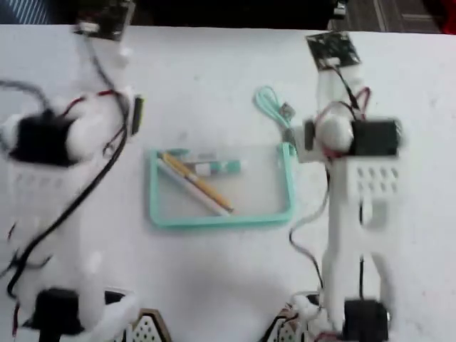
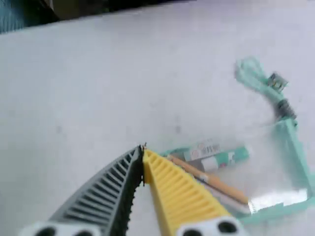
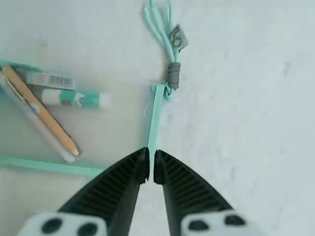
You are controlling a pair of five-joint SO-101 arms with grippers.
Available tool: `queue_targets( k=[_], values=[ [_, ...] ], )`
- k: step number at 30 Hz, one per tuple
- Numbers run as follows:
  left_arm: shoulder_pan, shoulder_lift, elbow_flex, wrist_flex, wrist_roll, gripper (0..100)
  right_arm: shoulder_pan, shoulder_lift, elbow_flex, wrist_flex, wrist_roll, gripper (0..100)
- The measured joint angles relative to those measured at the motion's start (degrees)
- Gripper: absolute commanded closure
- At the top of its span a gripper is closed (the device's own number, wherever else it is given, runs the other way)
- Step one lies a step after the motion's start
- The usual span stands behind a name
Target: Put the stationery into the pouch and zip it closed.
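Note:
A clear pouch with mint trim point(image 1: 221, 221) lies flat mid-table. Inside it are a yellow pencil point(image 1: 196, 182), a white pen beside it, and a glue stick point(image 1: 217, 168). A mint cord loop point(image 1: 269, 103) with a grey stopper trails from the pouch's far right corner. My right gripper point(image 1: 293, 146) is at the pouch's right side, and the right wrist view shows my right gripper point(image 3: 151, 164) shut on nothing, above the mint edge strip point(image 3: 156, 113). My left gripper point(image 1: 137, 110) hovers off the pouch's far left corner. It is shut point(image 2: 142, 150) on nothing, with the pencil point(image 2: 211, 181) beyond it.
White tabletop surrounds the pouch. Both arm bases and their cables stand at the near edge, left and right. A dark edge marks the far side of the table.

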Motion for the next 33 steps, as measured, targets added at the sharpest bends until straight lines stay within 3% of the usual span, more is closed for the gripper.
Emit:
queue_targets(
  k=[9,14,20,28,33],
  values=[
    [-0.09,-20.75,-13.01,5.54,0.0,98,-0.18,-29.27,0.0,1.23,0.0,98.1],
    [-0.09,-35.16,-13.36,7.03,0.0,98,0.0,-42.55,-0.18,1.23,0.0,97.8],
    [0.0,-51.96,-4.13,6.86,0.0,98,0.0,-58.29,-0.18,0.0,0.0,97.8],
    [0.09,-76.75,13.71,-0.53,-3.78,98,0.09,-76.66,-0.18,-0.7,0.0,97.8],
    [-0.18,-87.12,27.69,-2.81,-7.21,98,6.51,-79.56,6.33,1.23,0.0,97.8]
  ],
)
